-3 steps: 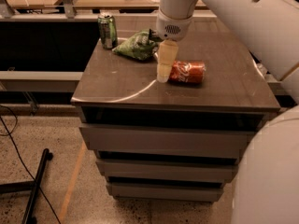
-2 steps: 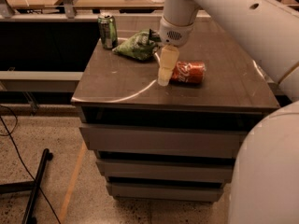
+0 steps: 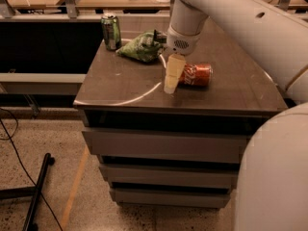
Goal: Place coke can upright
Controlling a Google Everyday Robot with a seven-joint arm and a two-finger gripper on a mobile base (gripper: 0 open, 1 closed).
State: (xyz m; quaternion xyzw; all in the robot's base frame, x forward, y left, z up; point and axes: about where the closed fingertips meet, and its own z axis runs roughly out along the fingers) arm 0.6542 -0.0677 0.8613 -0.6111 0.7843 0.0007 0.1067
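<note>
The coke can (image 3: 196, 75) lies on its side on the cabinet top (image 3: 125, 88). A green can (image 3: 111, 31) stands upright at the back left, near a green bag (image 3: 142, 47). My arm reaches down from above, and my gripper (image 3: 170, 83) hangs at the coke can's left end, seemingly touching it. Whether it's apart or closed I cannot tell.

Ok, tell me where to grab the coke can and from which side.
Probably grip the coke can across its round body, mid-length, from above: it lies on its side on the cabinet top, leaving the curved flanks exposed. The pincer hangs at its left end in view.
</note>
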